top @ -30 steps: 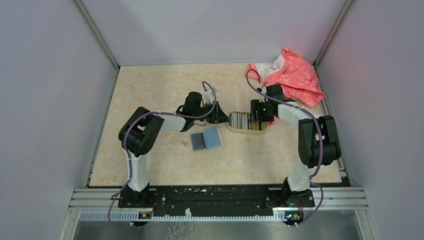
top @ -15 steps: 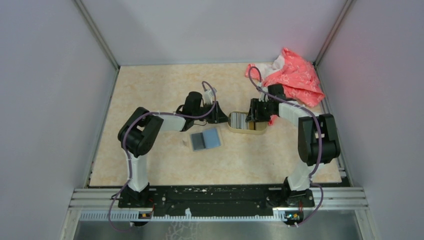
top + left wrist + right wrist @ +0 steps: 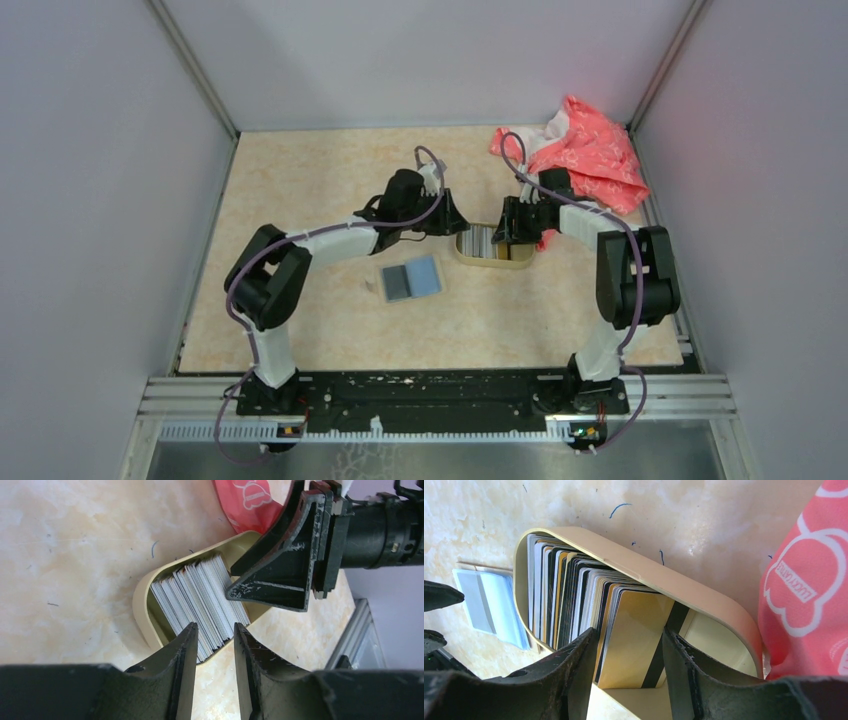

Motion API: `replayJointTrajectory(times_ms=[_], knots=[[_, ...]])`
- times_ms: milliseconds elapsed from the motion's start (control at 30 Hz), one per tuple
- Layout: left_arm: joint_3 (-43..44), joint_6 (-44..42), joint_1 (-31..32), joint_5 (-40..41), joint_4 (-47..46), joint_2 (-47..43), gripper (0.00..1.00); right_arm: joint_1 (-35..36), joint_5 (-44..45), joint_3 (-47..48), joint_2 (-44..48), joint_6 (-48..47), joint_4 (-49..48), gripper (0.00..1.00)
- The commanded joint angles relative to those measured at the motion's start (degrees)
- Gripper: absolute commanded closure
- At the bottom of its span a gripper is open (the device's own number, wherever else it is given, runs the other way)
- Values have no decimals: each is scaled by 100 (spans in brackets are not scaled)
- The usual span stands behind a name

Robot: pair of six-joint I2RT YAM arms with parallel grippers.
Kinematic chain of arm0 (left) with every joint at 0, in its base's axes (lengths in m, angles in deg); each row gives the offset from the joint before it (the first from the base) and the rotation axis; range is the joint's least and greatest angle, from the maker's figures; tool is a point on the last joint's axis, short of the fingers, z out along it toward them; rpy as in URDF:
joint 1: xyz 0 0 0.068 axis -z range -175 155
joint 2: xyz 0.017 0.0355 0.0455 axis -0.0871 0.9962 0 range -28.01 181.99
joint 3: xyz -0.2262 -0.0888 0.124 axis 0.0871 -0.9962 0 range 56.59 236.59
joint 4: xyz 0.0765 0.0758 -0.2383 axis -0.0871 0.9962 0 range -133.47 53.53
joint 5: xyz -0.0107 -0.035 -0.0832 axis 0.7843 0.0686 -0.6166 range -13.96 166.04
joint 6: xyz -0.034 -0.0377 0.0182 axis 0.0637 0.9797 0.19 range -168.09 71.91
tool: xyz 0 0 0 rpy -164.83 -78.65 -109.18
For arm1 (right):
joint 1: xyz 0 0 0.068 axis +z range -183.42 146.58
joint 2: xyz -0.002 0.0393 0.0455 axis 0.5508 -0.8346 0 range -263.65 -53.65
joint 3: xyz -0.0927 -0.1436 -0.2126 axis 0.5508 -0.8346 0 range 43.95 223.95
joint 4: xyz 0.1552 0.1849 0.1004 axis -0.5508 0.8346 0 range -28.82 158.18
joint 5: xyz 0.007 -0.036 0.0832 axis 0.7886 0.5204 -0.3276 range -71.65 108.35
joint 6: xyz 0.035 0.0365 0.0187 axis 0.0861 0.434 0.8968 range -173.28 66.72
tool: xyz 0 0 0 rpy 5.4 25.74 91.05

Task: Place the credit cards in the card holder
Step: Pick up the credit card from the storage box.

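Observation:
A stack of credit cards (image 3: 482,240) stands on edge in an oval tan dish (image 3: 492,263). My left gripper (image 3: 458,222) is open at the dish's left end, its tips just short of the white card edges (image 3: 200,600) in the left wrist view. My right gripper (image 3: 502,232) is open at the dish's right end, jaws straddling a gold card with a dark stripe (image 3: 636,635) without pinching it. A grey and a blue rectangle (image 3: 413,279) lie side by side on the table to the left. No tan wallet with a snap dot shows.
A pink printed cloth (image 3: 592,150) is bunched at the back right corner, right beside the dish (image 3: 704,597). A small pale scrap (image 3: 370,285) lies left of the grey and blue rectangles. Grey walls enclose the table on three sides.
My left gripper has risen a little at the dish's far left end. My right gripper shifted slightly left over the dish, then held still.

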Motion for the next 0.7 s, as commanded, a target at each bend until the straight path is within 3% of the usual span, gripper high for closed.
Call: replayJointTrajectory(times_ms=[0,167,667], knots=[[484,-147,201,924,960,115,60,73,7,-64,-295,6,181,51],[774,-216,349,1425,1420,210,56,73,6,-55,-329,8,185,51],[1051,-83,457,1203,1578,652,53,79,-51,-49,-329,28,190,51]])
